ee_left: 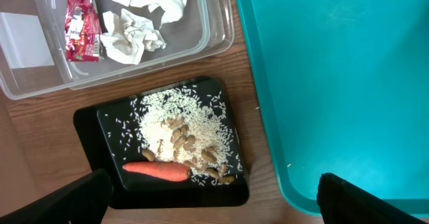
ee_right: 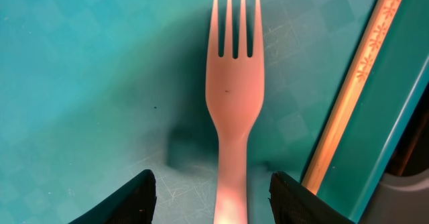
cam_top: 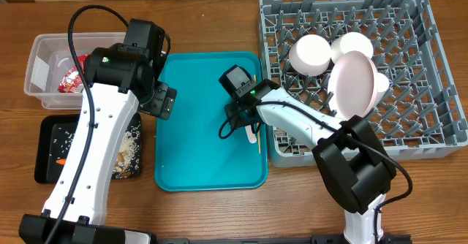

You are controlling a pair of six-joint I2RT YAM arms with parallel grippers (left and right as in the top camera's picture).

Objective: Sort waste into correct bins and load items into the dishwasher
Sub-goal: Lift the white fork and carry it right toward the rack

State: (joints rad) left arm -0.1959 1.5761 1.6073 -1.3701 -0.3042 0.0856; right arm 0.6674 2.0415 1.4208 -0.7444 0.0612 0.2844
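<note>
Near the bench's left edge, the left arm [cam_top: 95,127] covers the middle of the black tray [cam_top: 47,153] from overhead. The left gripper [ee_left: 213,200] shows only as two blurred tips in its wrist view's lower corners; the clear tub [ee_left: 201,33] there is cut off at top and left. The handle of the fork [ee_right: 233,96] runs off the right wrist view's bottom edge; the wooden stick [ee_right: 355,96] is cut at both ends. Behind the plate [cam_top: 355,83], a white sliver [cam_top: 382,85] cannot be named.
</note>
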